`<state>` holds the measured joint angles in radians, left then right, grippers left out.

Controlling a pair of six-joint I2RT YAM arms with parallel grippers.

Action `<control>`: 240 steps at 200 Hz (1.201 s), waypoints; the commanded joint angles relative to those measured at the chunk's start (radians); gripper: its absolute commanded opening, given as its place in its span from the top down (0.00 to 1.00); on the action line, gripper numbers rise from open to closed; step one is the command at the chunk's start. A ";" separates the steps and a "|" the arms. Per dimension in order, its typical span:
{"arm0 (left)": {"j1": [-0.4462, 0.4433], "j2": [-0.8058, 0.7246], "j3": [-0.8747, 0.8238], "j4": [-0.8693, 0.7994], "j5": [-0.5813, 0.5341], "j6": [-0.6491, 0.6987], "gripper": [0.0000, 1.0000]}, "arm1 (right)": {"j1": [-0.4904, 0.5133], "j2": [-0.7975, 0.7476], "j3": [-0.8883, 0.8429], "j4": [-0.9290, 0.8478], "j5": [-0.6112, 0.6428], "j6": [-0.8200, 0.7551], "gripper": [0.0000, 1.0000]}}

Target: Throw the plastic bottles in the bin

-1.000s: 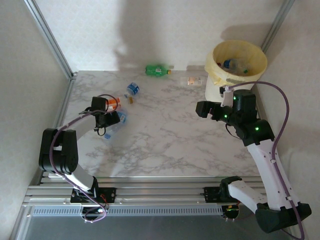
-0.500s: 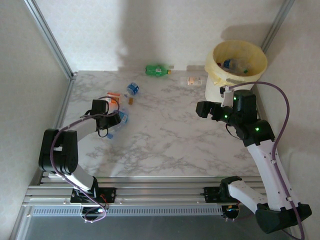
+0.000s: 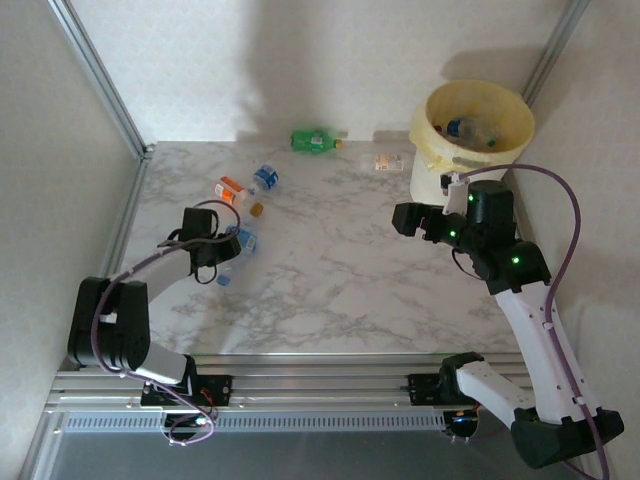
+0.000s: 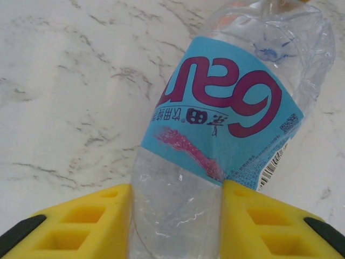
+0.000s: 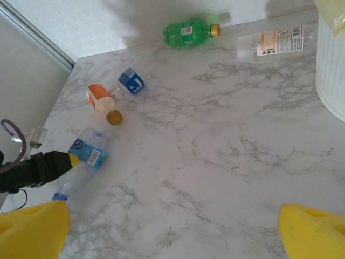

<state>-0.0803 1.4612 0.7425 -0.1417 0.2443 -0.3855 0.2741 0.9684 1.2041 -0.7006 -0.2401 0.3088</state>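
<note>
Left gripper (image 4: 175, 221) is closing around blue-labelled bottle (image 4: 229, 108).

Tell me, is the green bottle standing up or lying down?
Lying down. The green bottle rests on its side on the table, with its cap pointing sideways.

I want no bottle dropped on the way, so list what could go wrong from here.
1. The left gripper is closing on the blue-label bottle at its thin clear wall; that could buckle and slip out during a lift.
2. The bin stands at the far right, with the right gripper in front of it; the carry across may crowd that arm.
3. The orange-label bottle lies close by and could be knocked.
</note>
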 commanded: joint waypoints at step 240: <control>-0.690 -0.174 0.306 0.366 0.224 -0.057 0.69 | 0.140 -0.081 -0.208 0.337 -0.366 0.081 0.06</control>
<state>-0.7418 1.2755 1.0019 0.1574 0.4309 -0.4389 0.4049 0.8970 1.0195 -0.4095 -0.6029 0.4046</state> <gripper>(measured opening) 0.307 0.944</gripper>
